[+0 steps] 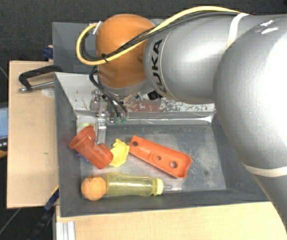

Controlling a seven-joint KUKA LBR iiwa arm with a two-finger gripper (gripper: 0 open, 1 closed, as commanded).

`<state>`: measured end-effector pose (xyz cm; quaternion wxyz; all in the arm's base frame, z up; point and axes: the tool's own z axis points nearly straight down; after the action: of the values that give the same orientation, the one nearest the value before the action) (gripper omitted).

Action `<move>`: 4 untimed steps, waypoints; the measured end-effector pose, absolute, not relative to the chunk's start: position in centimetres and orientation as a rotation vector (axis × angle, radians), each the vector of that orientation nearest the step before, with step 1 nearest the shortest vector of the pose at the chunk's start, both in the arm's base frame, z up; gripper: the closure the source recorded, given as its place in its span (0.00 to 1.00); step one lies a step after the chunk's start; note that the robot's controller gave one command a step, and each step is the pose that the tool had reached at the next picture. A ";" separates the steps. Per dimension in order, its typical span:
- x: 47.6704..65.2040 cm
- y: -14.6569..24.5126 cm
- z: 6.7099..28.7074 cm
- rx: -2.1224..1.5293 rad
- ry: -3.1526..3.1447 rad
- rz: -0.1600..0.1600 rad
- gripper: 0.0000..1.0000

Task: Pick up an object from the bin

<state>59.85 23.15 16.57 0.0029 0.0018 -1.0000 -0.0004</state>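
Note:
My gripper [101, 137] hangs at the left of the bin, under the arm's orange cover. Its tip comes down right at a red-orange bent tube piece [89, 147] lying by the left wall. A crumpled yellow thing [119, 152] lies just to the right of that piece and touches it. Further right, an orange flat piece with two holes [160, 156] lies slanted across the bin floor.
Along the front wall lies a translucent yellow tube [131, 186] with an orange ball [93, 188] at its left end. The bulky silver arm covers the right and back of the bin.

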 end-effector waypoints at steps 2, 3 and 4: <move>59.2 20.3 11.8 0.542 -3.100 -0.005 0.00; 59.0 18.5 6.9 0.817 -3.032 0.001 0.00; 58.6 13.5 10.5 0.605 -3.085 -0.008 0.00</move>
<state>58.55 13.54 10.53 -0.0010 0.1924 -0.9813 -0.0026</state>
